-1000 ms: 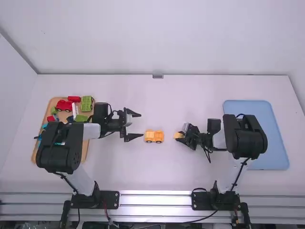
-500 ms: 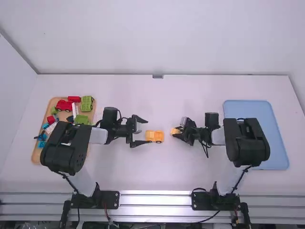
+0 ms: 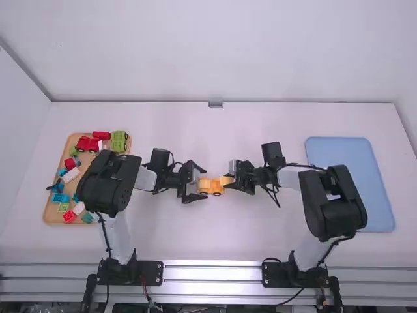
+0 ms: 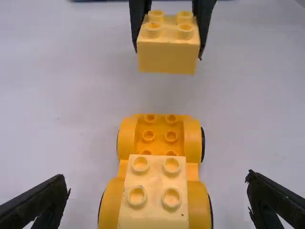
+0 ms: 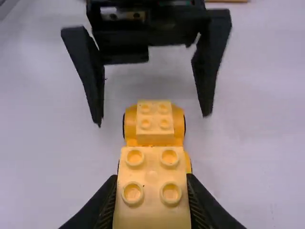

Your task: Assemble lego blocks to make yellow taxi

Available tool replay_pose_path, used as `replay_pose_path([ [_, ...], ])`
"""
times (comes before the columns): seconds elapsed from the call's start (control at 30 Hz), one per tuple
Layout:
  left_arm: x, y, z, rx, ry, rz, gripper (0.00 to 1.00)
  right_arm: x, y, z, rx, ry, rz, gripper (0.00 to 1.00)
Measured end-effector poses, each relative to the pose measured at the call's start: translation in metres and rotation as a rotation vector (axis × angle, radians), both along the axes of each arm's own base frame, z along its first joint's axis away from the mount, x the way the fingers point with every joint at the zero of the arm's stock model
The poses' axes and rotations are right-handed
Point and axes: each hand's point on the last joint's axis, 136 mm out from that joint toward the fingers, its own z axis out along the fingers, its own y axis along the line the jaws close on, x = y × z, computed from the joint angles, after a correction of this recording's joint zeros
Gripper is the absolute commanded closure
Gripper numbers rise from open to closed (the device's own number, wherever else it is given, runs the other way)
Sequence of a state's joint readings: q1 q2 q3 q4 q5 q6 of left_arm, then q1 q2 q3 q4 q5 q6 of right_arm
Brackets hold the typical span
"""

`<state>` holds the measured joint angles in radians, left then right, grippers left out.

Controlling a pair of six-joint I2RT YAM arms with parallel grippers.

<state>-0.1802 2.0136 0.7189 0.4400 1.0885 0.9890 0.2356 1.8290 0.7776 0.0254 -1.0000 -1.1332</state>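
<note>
- Claw, left arm [image 3: 206, 184]: the fingers are spread wide, nothing is gripped, and the tips are set one on each side of the left end of the yellow wheeled base [image 4: 127, 138], near it and apart from it.
- Claw, right arm [image 3: 229, 178]: the fingers are closed on a yellow block [image 4: 167, 57], which is held level, studs up, near the right end of the wheeled base and not touching it.
- The wheeled base is stood upright on its wheels; a mounted block [image 4: 162, 181] is seated at its left end, and bare studs are exposed at its right end.
- Side room: table surface [image 3: 215, 241] is seen between the wheeled base and each finger of the left claw.
- Edges: the table's far edge [image 3: 293, 102] is located well beyond the wheeled base; a metal rail [image 3: 212, 272] is positioned on its near side.
- A wooden tray [image 3: 52, 219] of coloured blocks is placed well left of the wheeled base and is partly covered from view by the left arm.
- A blue tray [image 3: 383, 202] is placed well right of the wheeled base and is partly covered by the right arm.
</note>
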Motion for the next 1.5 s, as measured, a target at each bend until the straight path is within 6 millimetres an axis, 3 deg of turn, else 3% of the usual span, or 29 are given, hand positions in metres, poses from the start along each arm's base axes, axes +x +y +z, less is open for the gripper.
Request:
replay_pose_path([
  [0.3, 0.001, -0.013, -0.019, 0.025, 0.044, -0.032, 0.02, 0.000, 0.009, -0.030, -0.055, 0.059, 0.020, 0.95],
  [0.5, 0.000, -0.012, -0.023, 0.030, 0.050, -0.032, 0.32, 0.005, 0.013, -0.032, -0.056, 0.055, 0.026, 0.95],
  [0.63, 0.000, -0.012, -0.023, 0.031, 0.049, -0.033, 0.38, 0.005, 0.019, -0.033, -0.077, 0.036, 0.038, 0.96],
  [1.5, 0.000, -0.012, -0.023, 0.031, 0.045, -0.035, 0.39, 0.007, 0.032, -0.034, -0.110, 0.021, 0.036, 0.94],
])
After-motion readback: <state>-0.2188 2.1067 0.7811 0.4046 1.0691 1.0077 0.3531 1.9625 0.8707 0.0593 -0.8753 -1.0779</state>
